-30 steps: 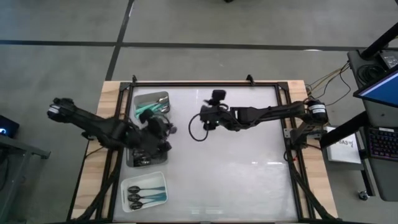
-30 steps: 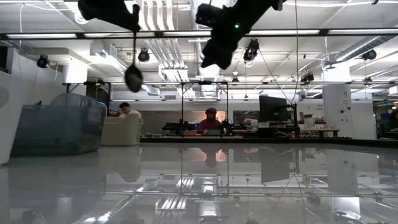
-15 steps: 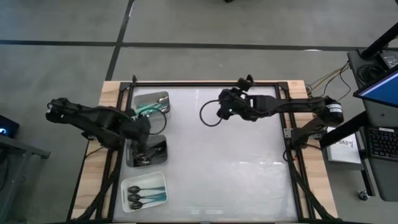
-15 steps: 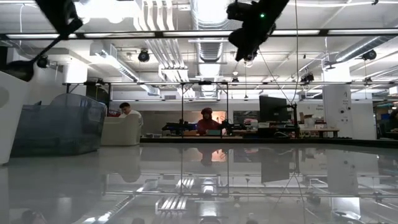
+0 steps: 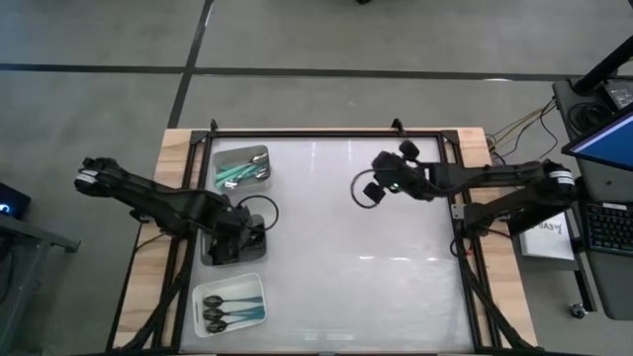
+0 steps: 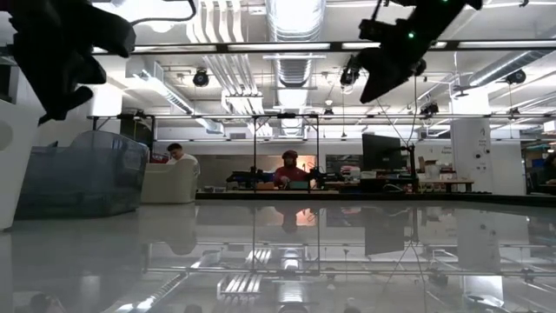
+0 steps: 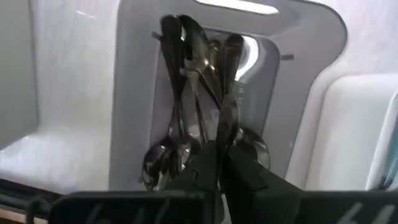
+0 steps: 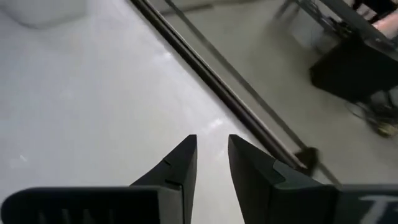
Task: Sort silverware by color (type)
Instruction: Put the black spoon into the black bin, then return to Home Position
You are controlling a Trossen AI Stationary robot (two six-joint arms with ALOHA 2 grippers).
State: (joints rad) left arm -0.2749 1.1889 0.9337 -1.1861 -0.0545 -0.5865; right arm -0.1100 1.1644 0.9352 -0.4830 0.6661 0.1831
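My left gripper (image 5: 237, 240) hangs fingers-down over the middle grey tray (image 5: 208, 259) at the table's left edge, shut on a dark spoon (image 7: 227, 93). Several spoons (image 7: 180, 124) lie lengthwise in that tray (image 7: 134, 93). The far grey tray (image 5: 259, 150) holds teal-handled spoons (image 5: 232, 173). The near white tray (image 5: 203, 289) holds three spoons (image 5: 227, 311). My right gripper (image 5: 368, 190) hovers above the table's middle right, high in the low view (image 6: 372, 87). It is open and has nothing between its fingers (image 8: 211, 149). My left gripper pinches the spoon's handle (image 7: 225, 138) between its two fingertips, from above, pointing down. The handle runs away from the fingers along the tray's length, above the other spoons. The fingers hide the held end, and I cannot tell whether the spoon rests on the pile.
The three trays stand in a row along the left edge. A black frame rail (image 8: 236, 102) bounds the white table top (image 5: 356, 277), with floor beyond it. The low view shows a room behind with seated people (image 6: 289, 169).
My left gripper has swung from beside the tray to over it, tipped to point down and sunk, carrying the spoon that hung bowl-down a second ago. My right gripper has drawn back toward the table's right edge and has rolled.
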